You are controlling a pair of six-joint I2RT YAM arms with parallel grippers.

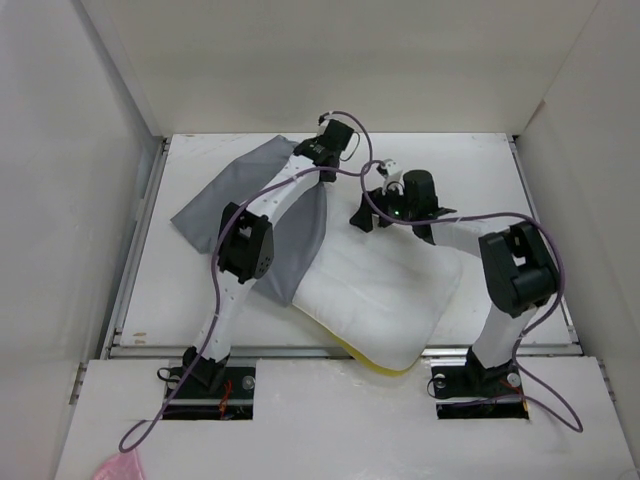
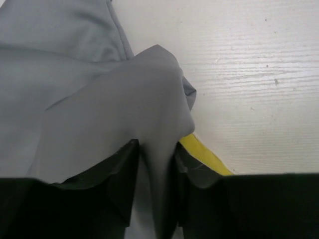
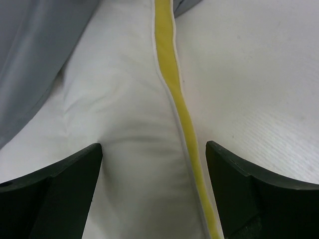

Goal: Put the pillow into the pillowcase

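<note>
The white pillow [image 1: 385, 290] lies at the table's middle, its yellow band [image 1: 385, 368] showing at the near edge. The grey pillowcase [image 1: 215, 200] lies to its left, and one end overlaps the pillow's left side. My left gripper [image 1: 325, 172] is at the pillow's far left corner. In the left wrist view it [image 2: 155, 164] is shut on a raised fold of the pillowcase [image 2: 124, 94], with the yellow band [image 2: 204, 157] just beside it. My right gripper [image 1: 368, 203] is open. In the right wrist view it [image 3: 154, 159] straddles the pillow's [image 3: 119, 99] yellow-banded edge [image 3: 172, 84].
White walls [image 1: 90, 150] enclose the table on the left, back and right. Purple cables [image 1: 470, 215] loop over both arms. A rail [image 1: 140, 220] runs along the table's left edge. A pink object [image 1: 118, 468] lies at the near left corner, off the table.
</note>
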